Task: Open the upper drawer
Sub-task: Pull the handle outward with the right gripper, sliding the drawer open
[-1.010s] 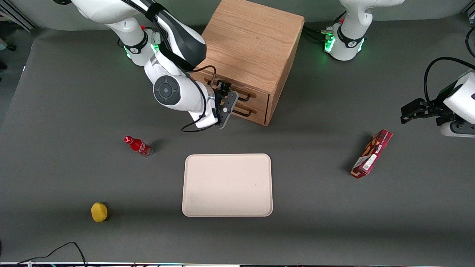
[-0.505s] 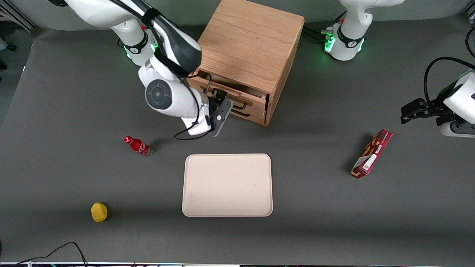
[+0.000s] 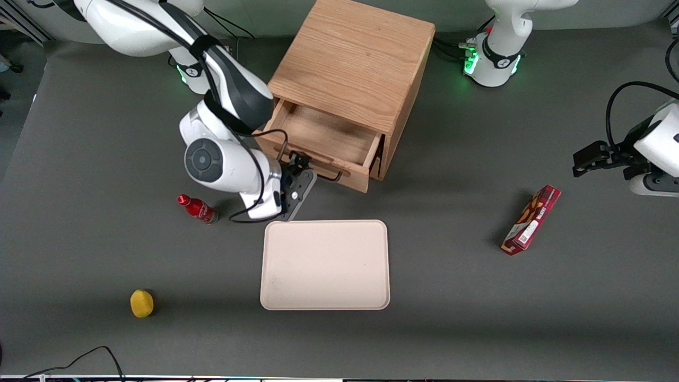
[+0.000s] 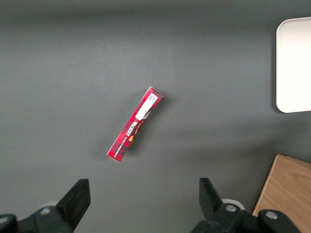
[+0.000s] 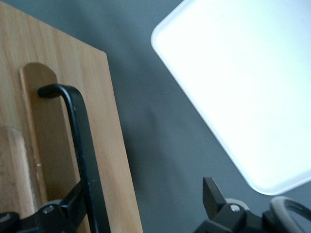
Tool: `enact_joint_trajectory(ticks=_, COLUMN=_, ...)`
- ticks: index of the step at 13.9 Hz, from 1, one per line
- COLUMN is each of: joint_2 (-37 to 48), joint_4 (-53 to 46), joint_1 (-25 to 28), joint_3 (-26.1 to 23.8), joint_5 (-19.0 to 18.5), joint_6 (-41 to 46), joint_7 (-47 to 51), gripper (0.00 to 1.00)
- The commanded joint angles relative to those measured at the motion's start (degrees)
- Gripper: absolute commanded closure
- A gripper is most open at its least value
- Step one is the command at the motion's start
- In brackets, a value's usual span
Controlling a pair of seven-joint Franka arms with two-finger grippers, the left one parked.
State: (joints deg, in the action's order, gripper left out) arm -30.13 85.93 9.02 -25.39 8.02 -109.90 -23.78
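The light oak cabinet (image 3: 355, 63) stands at the back of the table. Its upper drawer (image 3: 323, 133) is pulled partway out, with its bare wooden inside showing. My right gripper (image 3: 297, 171) is at the drawer's front, at the working arm's end of the black bar handle (image 3: 330, 175). In the right wrist view the gripper (image 5: 143, 199) is open. One finger (image 5: 73, 204) sits between the handle (image 5: 80, 141) and the drawer front (image 5: 104, 145); the other finger (image 5: 211, 191) hangs free over the table. The bottom drawer is hidden under the open one.
A beige tray (image 3: 324, 264) lies just in front of the drawer, close to my gripper; it also shows in the right wrist view (image 5: 243, 87). A red bottle (image 3: 197, 208) lies beside my wrist. A yellow ball (image 3: 141, 303) and a red box (image 3: 532, 219) lie farther off.
The upper drawer has gone from shut to pulled partway out. My gripper moved with its handle toward the front camera and the tray.
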Motion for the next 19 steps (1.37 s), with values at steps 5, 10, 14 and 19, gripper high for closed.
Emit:
enact_joint_trajectory(ticks=5, joint_2=-8.9, joint_4=-14.2, joint_1=0.3, joint_3=3.9, joint_5=-2.7, joint_6=5.4, joint_7=-4.5, gripper=0.0)
enact_joint_trajectory(ticks=10, joint_2=-10.6, joint_4=-22.2, joint_1=0.4, joint_3=9.0, joint_5=-2.3, joint_6=9.3, joint_7=-9.7, gripper=0.0)
enact_joint_trajectory(ticks=14, joint_2=-8.1, joint_4=-29.7, joint_1=0.3, joint_3=9.0, joint_5=-2.3, joint_6=19.4, joint_7=-9.4, gripper=0.0)
enact_joint_trajectory(ticks=19, joint_2=9.0, joint_4=-28.9, joint_1=-1.2, joint_3=17.5, joint_5=-2.7, joint_6=28.8, joint_7=0.6, gripper=0.0)
